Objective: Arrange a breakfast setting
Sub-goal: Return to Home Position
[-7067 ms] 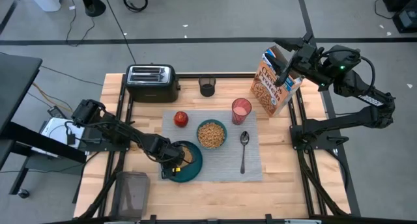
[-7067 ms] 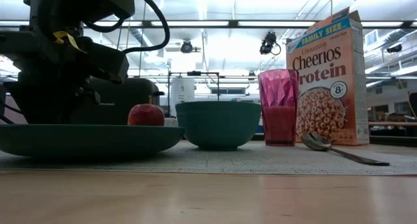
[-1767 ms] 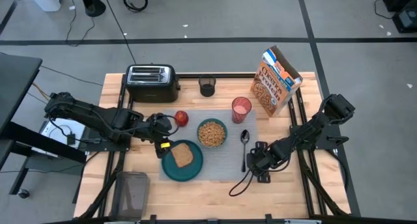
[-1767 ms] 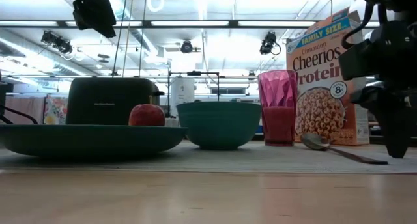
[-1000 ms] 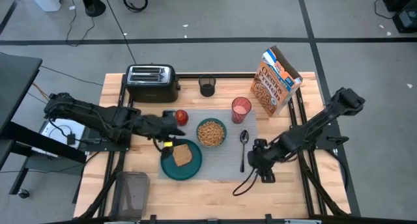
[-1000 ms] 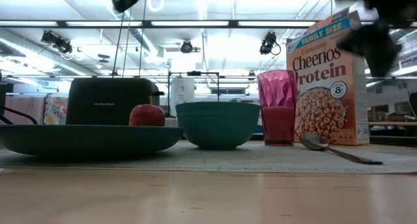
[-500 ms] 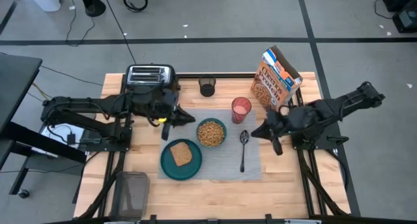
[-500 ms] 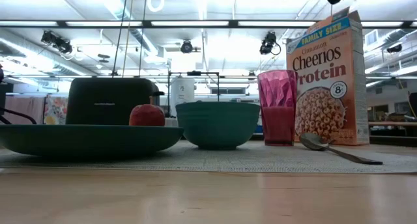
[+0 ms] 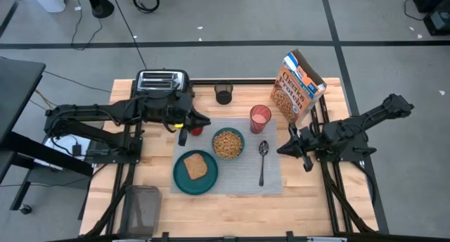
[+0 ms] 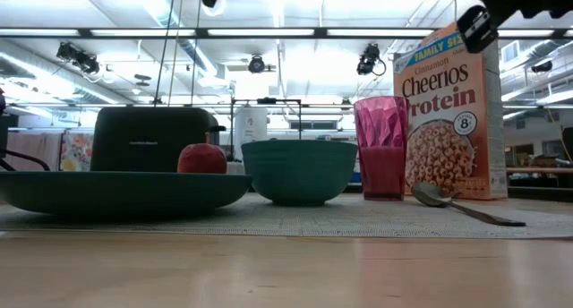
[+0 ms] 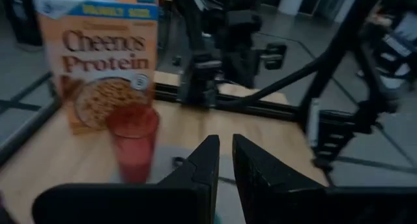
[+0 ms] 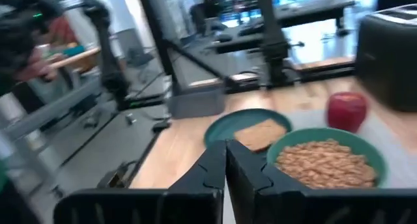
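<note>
- Two arms hover above a laid placemat [image 9: 239, 177] mid-bench [image 9: 297, 189], left claw [image 11: 223, 140] over the apple [image 9: 197, 129], right claw [image 12: 225, 146] just right of the spoon [image 9: 262, 163], both pinched together on nothing
- Step in hand looks like the return home: each arm must fold back clear of the cup [image 9: 260, 119]
- Spoon lies front-to-back, scoop toward the cup

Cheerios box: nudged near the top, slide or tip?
Likely tips: the Cheerios box stands tall and narrow on a small base. Probably light: top flap open, cereal already in the bowl. Cardboard may dent under a hard squeeze.
</note>
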